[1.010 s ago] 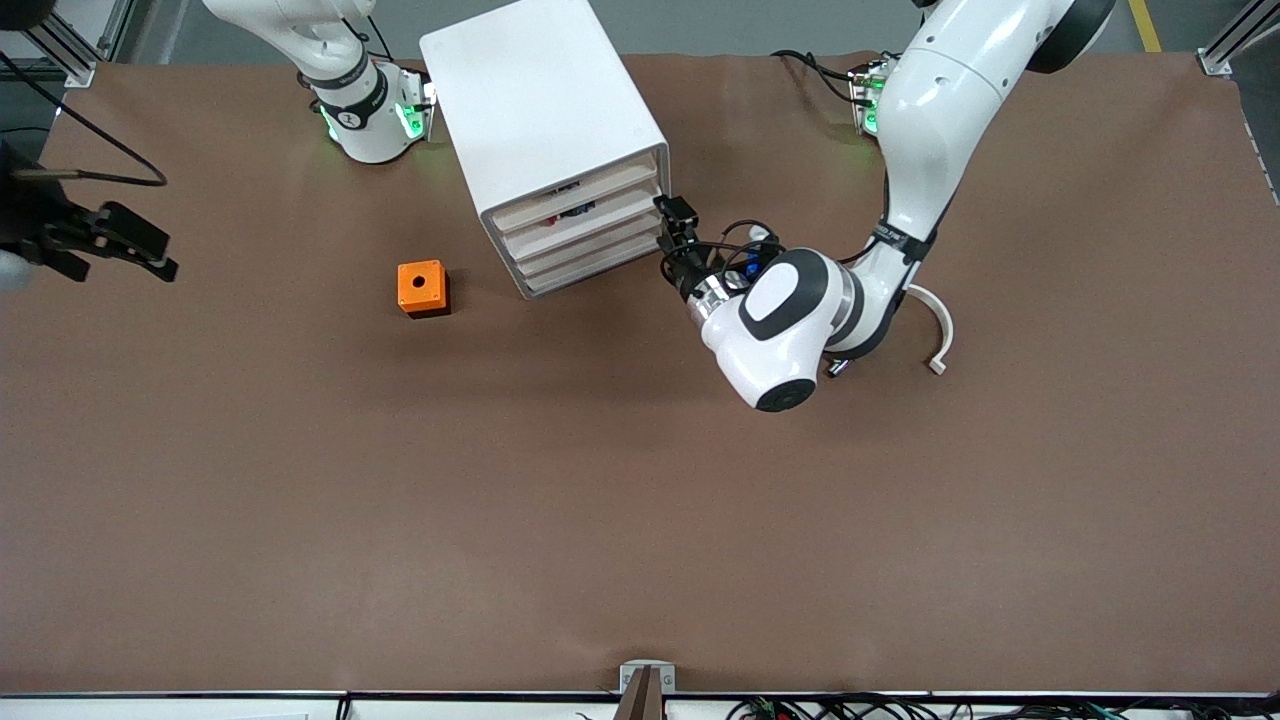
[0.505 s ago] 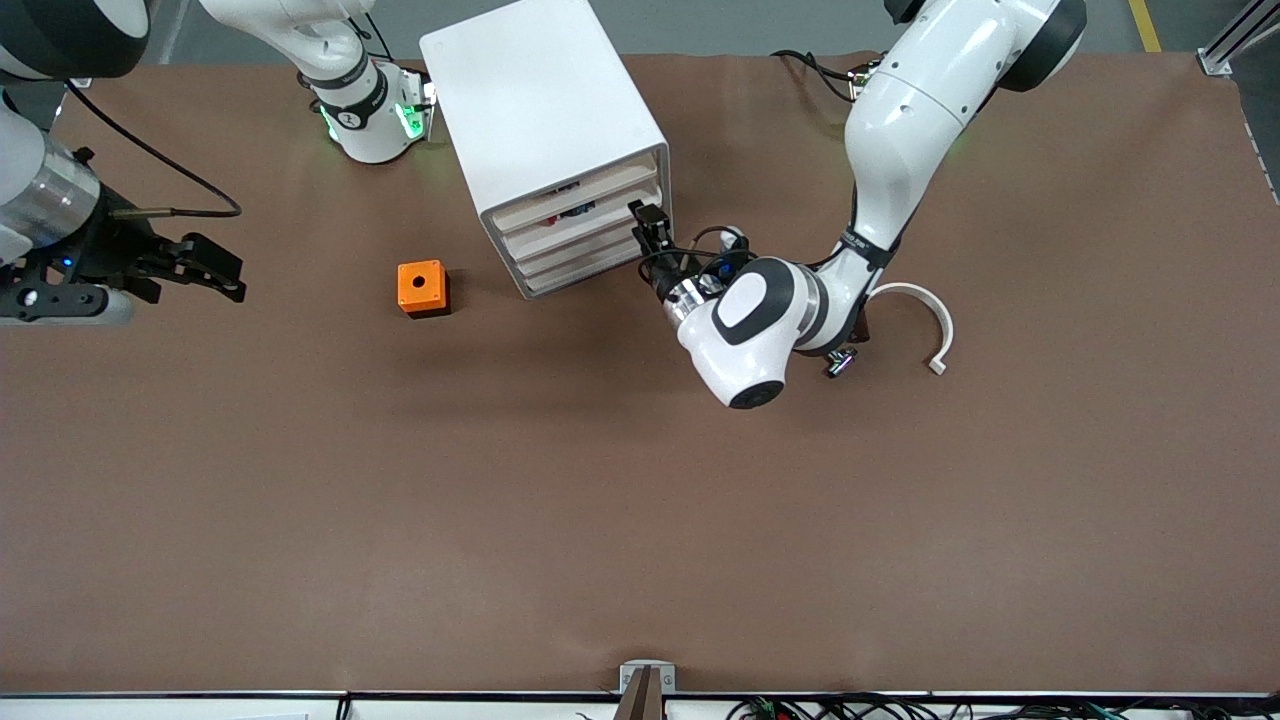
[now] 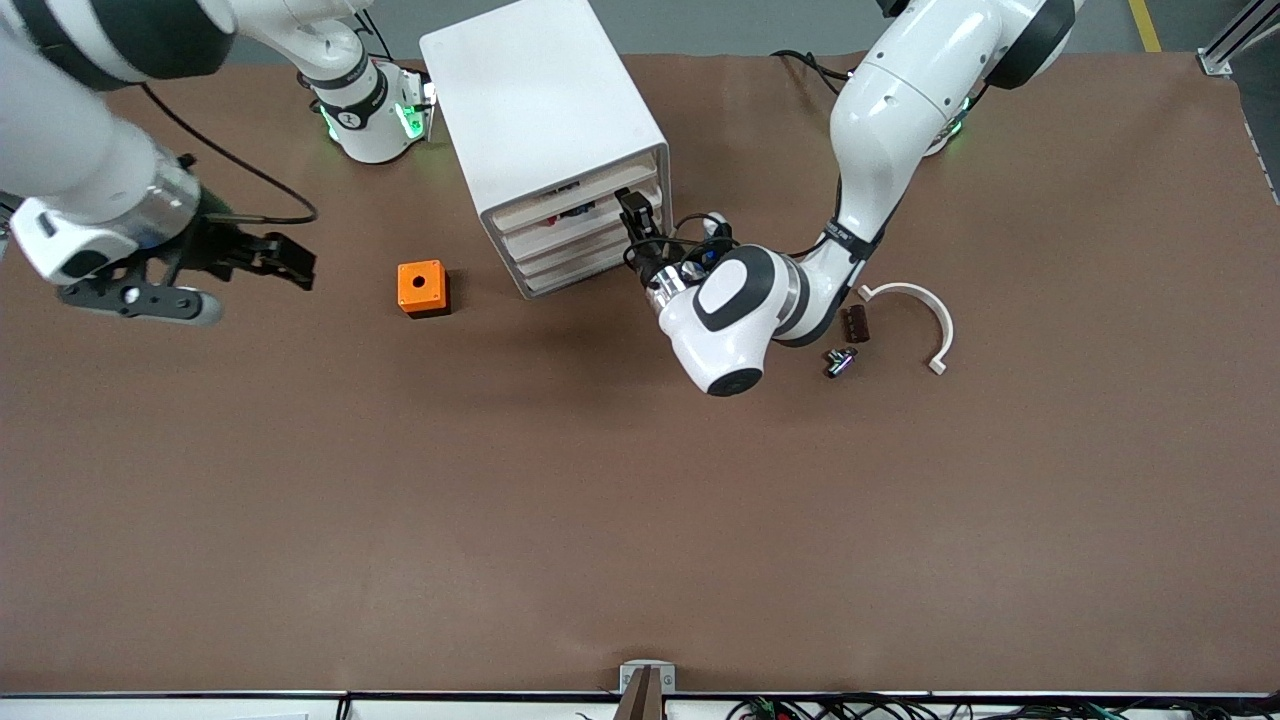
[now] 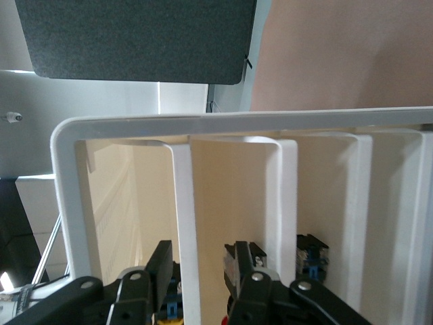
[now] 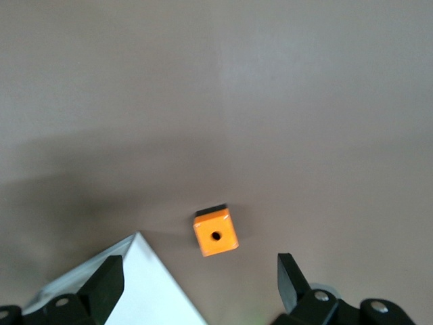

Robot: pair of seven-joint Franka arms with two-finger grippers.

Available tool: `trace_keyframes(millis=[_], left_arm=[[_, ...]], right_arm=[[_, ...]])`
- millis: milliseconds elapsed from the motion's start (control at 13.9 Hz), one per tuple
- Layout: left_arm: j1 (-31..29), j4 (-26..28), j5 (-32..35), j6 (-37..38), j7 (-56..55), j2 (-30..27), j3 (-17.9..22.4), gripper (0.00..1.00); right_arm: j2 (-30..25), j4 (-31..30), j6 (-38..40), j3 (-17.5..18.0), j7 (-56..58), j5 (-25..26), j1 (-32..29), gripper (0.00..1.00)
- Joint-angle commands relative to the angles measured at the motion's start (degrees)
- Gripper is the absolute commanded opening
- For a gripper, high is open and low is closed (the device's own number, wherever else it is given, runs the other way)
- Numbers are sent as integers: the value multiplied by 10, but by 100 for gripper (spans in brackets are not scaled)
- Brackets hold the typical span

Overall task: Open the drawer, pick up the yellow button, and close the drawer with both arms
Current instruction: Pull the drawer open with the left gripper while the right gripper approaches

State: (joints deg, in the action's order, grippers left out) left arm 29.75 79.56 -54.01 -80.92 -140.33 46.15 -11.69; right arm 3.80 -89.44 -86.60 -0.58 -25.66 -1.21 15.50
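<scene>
Drawer (image 3: 575,192) shut, top slot of cabinet (image 3: 540,110). Left gripper (image 3: 636,215) right at its front, jaws spread around the lip. Right gripper (image 3: 285,258) up over table (image 3: 640,520) toward right arm's end, spread wide, holding nothing. Button hidden.

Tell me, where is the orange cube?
In the front view, the orange cube sits on the table beside the white cabinet, toward the right arm's end.
</scene>
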Motion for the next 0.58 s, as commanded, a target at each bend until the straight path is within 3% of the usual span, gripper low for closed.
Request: trace_keyframes(millis=[0,144,288,361,505], left_arm=[[20,-5,-12,-1,-11,-2,3,45],[31,-5,-15,-2,-10,-2,3,43],[33,-5,-15,-8,-11,-1,7,11],[31,-5,-15,-8,-7,0,9,0],[26,-5,-14,-9,-2,-1,17,0]], right_arm=[[2,9,16,-3,-131,1,46,100],[4,7,13,-3,-232,1,85,100],[7,7,10,-3,-299,-1,113,100],[16,7,10,-3,-323,-3,121,100],[22,7,10,-3,-360,-19,130,100]])
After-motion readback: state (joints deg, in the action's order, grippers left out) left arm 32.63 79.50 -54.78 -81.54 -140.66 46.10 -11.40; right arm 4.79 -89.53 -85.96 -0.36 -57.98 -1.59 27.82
